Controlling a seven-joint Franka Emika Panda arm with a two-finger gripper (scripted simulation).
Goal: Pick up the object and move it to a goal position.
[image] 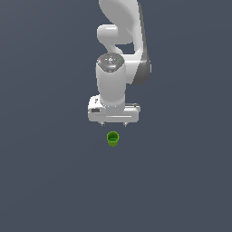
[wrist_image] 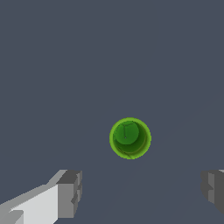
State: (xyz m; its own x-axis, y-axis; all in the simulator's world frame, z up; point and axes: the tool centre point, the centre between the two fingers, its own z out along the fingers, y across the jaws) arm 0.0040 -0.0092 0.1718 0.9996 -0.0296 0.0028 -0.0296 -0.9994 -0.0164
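Cup stands upright, hollow mouth facing up; gripper hangs above it, spread wide, holding nothing.

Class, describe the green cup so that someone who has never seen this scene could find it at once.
Start at the white robot arm, follow it down to its open gripper. Just below the gripper in the exterior view, standing on the plain dark grey floor, is the green cup. It is the only coloured thing there: a small bright cylinder with a hollow top.
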